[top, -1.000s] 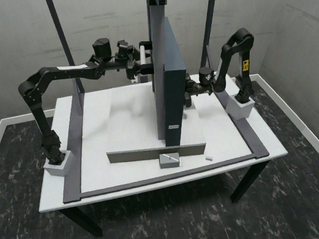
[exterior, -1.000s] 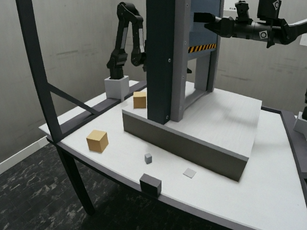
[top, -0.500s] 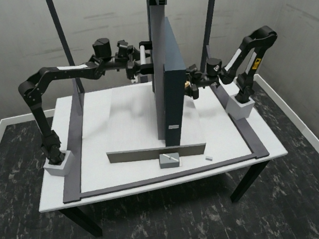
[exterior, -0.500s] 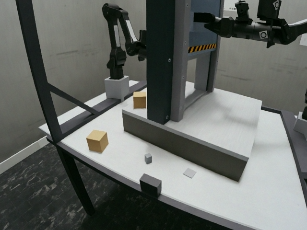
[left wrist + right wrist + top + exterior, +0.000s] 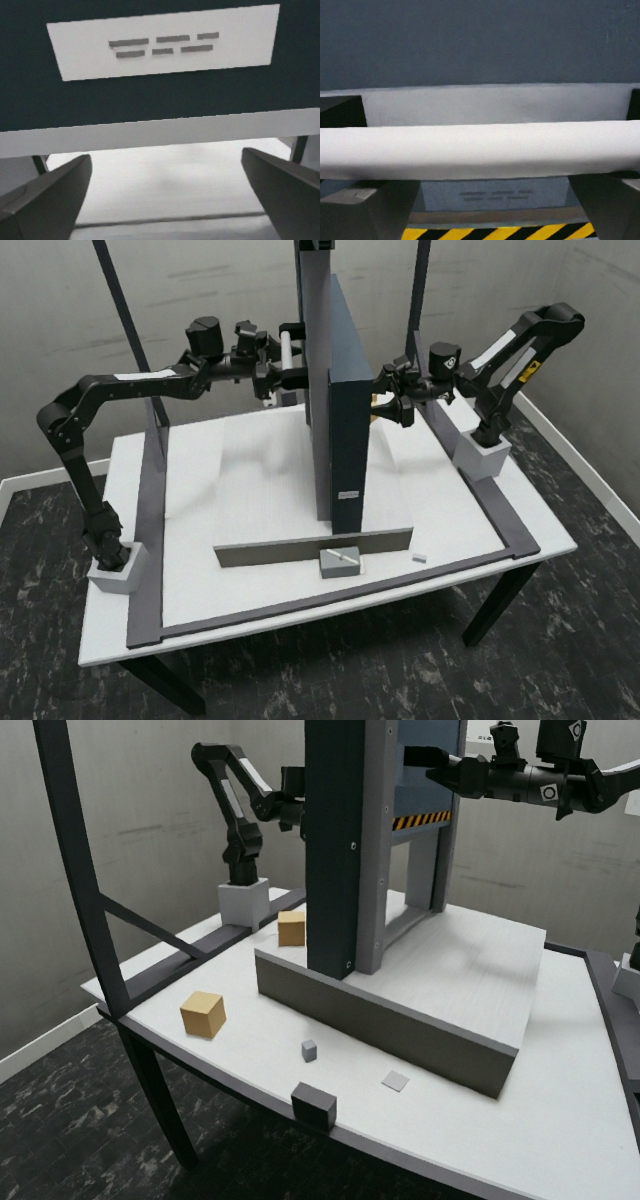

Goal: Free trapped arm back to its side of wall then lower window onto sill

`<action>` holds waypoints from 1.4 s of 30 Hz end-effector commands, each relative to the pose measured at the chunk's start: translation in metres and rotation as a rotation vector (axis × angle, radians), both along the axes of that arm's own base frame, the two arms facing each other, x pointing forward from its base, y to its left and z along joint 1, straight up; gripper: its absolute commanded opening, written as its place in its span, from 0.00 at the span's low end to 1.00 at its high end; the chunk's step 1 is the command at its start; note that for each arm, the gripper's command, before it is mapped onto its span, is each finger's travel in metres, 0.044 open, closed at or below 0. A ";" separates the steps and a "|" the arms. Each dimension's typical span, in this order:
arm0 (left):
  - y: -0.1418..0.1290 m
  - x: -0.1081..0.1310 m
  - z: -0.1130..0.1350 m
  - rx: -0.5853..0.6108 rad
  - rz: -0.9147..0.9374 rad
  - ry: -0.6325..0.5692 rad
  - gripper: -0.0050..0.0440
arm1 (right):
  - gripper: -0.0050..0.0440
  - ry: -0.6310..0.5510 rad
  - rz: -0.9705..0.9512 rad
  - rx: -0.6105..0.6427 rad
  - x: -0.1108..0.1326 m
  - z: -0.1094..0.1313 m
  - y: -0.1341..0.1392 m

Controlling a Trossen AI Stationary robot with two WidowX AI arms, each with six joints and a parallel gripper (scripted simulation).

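The wall [image 5: 341, 410] stands upright on a raised platform in the middle of the table. Its blue window sash [image 5: 421, 782], with a yellow-black stripe [image 5: 421, 819] along its lower edge, sits high, and the gap beneath it [image 5: 413, 875] is empty. My right gripper [image 5: 293, 353] is open, with both fingers under the sash's white handle bar [image 5: 480, 150]; it also shows in the exterior view [image 5: 434, 763]. My left gripper [image 5: 381, 395] is open and empty. It faces the wall's dark panel and white label [image 5: 165, 42] from its own side, close to the wall.
Two tan cubes [image 5: 202, 1013] [image 5: 291, 928], a small grey cube [image 5: 308, 1050], a flat grey tile [image 5: 395, 1080] and a dark block [image 5: 313, 1104] lie on the table. A grey box with a white stick [image 5: 339, 561] sits before the platform's front board.
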State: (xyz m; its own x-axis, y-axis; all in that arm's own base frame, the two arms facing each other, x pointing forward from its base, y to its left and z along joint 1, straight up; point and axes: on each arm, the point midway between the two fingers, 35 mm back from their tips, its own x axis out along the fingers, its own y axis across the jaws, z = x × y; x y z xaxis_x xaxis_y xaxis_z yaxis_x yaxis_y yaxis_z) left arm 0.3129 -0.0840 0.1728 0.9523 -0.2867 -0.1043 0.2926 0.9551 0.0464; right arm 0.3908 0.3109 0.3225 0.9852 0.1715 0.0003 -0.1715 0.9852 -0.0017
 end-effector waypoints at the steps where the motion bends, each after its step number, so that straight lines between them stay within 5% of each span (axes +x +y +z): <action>1: 0.015 0.002 0.042 -0.024 0.051 -0.043 0.92 | 0.92 -0.151 0.023 0.159 -0.009 0.095 -0.008; 16: 0.081 0.002 0.157 -0.074 0.278 -0.161 0.92 | 0.92 -0.151 0.023 0.159 -0.009 0.095 -0.008; 21: 0.083 0.006 0.141 -0.069 0.286 -0.107 0.92 | 0.92 -0.151 0.023 0.159 -0.009 0.095 -0.008; 25: 0.086 0.000 0.166 -0.077 0.298 -0.182 0.92 | 0.92 -0.151 0.023 0.159 -0.009 0.095 -0.008; 30: 0.086 0.001 0.163 -0.076 0.298 -0.173 0.92 | 0.92 -0.151 0.023 0.159 -0.009 0.095 -0.008; 31: 0.085 0.002 0.156 -0.073 0.298 -0.156 0.92 | 0.92 -0.145 0.023 0.153 -0.007 0.062 -0.008; 32: 0.085 0.002 0.155 -0.073 0.298 -0.156 0.92 | 0.92 -0.145 0.024 0.164 -0.008 0.079 -0.008; 41: 0.085 0.002 0.156 -0.073 0.298 -0.157 0.92 | 0.92 -0.128 0.030 0.152 -0.010 0.038 -0.006; 42: 0.085 0.002 0.156 -0.073 0.298 -0.157 0.92 | 0.92 -0.138 0.030 0.162 -0.010 0.049 -0.006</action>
